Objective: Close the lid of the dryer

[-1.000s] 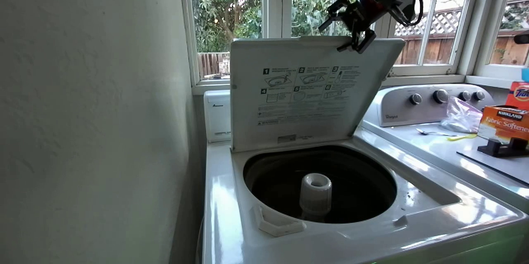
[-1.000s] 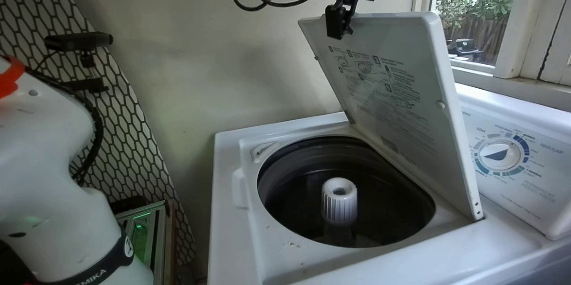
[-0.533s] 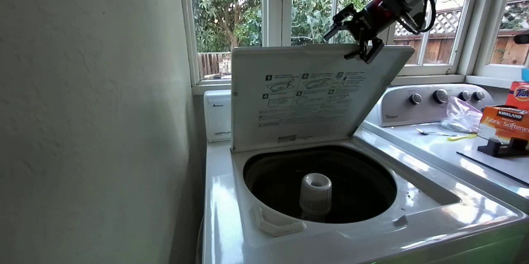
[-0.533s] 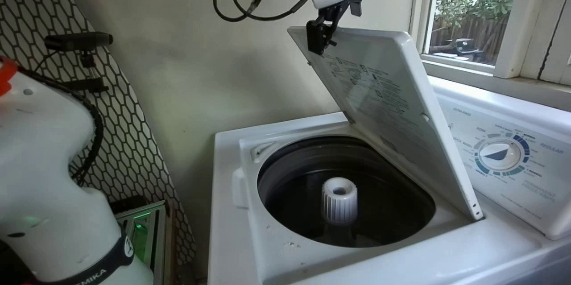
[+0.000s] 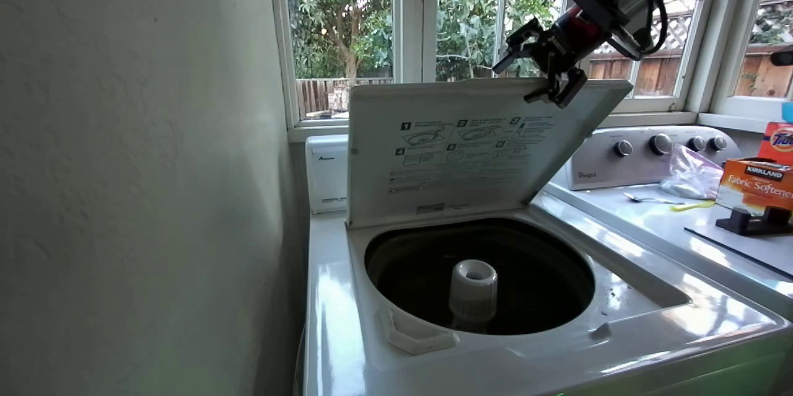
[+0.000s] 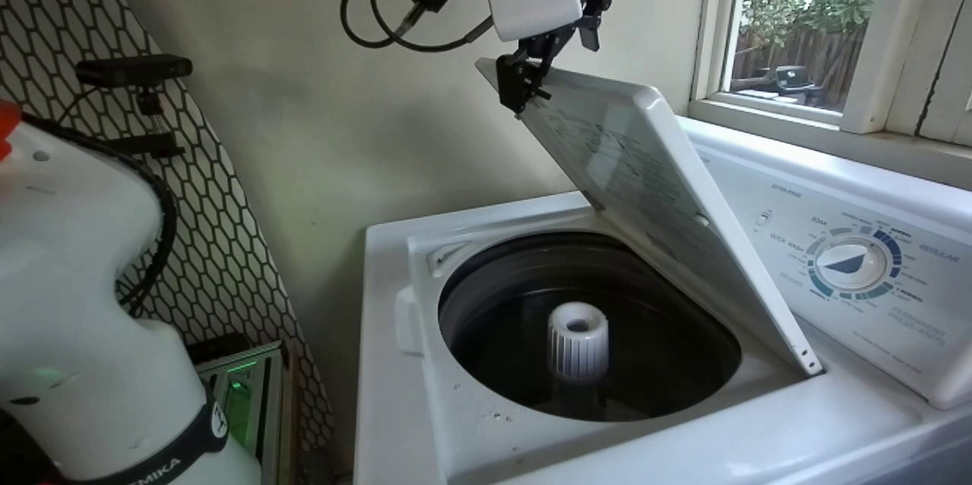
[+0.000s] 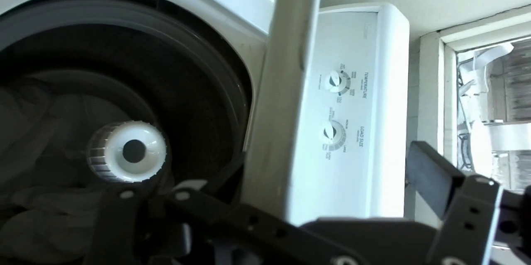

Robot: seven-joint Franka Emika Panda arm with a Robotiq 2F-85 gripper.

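The lid (image 5: 461, 163) is raised and leans forward over the tub, its printed underside facing front; it also shows in an exterior view (image 6: 630, 159). The washer (image 5: 334, 303) is white with a round dark tub and a white centre post (image 5: 473, 290). My gripper (image 5: 514, 83) is open at the lid's top edge, also in an exterior view (image 6: 553, 79). One finger is on the underside near the edge, the other stands apart behind the lid. In the wrist view the lid's edge (image 7: 276, 103) lies against one finger, with a wide gap to the opposite finger (image 7: 435, 178).
The knobbed back panel (image 6: 858, 272) stands behind the lid. A wall (image 5: 155, 167) is close beside the washer, and windows (image 5: 337, 24) are behind. The neighbouring white appliance (image 5: 619, 198) holds an orange box (image 5: 753, 185), a plastic bag (image 5: 691, 173) and a black object (image 5: 753, 220).
The lid has tilted further forward and down over the tub. My gripper has moved down and toward the washer's front along with the lid's edge, staying open.
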